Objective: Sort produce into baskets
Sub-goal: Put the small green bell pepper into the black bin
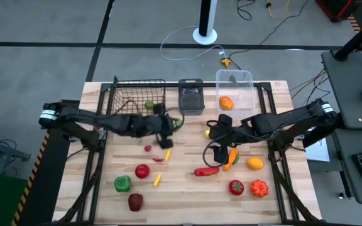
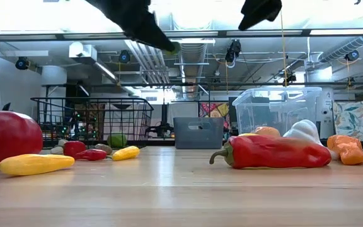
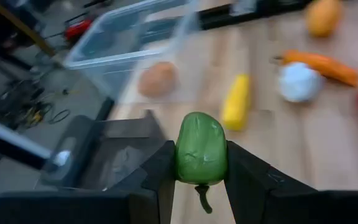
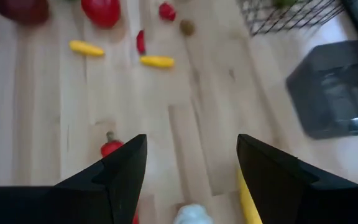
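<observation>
Left gripper (image 3: 201, 186) pinches a green pepper (image 3: 201, 148) between its fingers, lifted above the table; just ahead of it sits the dark grey bin (image 1: 191, 98), beside that the wire basket (image 1: 134, 97) already holding green produce. Carrying appears under way; next, judge the basket and release over it. Right gripper (image 4: 191, 171), jaws spread and empty, hovers above a long red pepper (image 1: 206, 171), clear tub (image 1: 234, 88) beyond.

Three baskets (image 1: 137, 94) stand on the table, with two arms and some fifteen produce pieces (image 1: 142, 171).
</observation>
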`<state>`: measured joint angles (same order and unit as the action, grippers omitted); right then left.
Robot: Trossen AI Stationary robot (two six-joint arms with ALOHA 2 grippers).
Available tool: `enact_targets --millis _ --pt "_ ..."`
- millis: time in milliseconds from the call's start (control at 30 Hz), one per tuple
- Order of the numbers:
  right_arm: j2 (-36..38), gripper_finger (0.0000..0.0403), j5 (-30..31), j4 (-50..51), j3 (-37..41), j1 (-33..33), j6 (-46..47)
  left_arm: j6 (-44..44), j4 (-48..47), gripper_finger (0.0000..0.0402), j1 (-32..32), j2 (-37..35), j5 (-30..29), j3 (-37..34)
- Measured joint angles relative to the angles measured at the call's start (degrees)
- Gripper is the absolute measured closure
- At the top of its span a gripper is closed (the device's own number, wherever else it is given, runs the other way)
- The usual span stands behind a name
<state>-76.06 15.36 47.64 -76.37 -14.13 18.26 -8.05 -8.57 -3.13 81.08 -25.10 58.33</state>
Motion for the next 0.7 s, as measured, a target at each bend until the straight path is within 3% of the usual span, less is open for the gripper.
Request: enact_targets --millis 233,367,700 --pt "2.0 0.0164 1.8 -2.0 0.7 0.0 -2.4 3.9 -1.0 0.0303 9.0 7.8 0.5 6.9" --pt "1.9 0.0165 1.8 -1.9 0.7 0.0 -2.4 3.3 -1.7 0.0303 11.7 12.7 3.6 10.8" --pt "1.8 0.0164 1.8 -1.6 1.1 0.0 -2.4 4.1 -2.5 0.0303 17.2 22.1 3.7 14.1"
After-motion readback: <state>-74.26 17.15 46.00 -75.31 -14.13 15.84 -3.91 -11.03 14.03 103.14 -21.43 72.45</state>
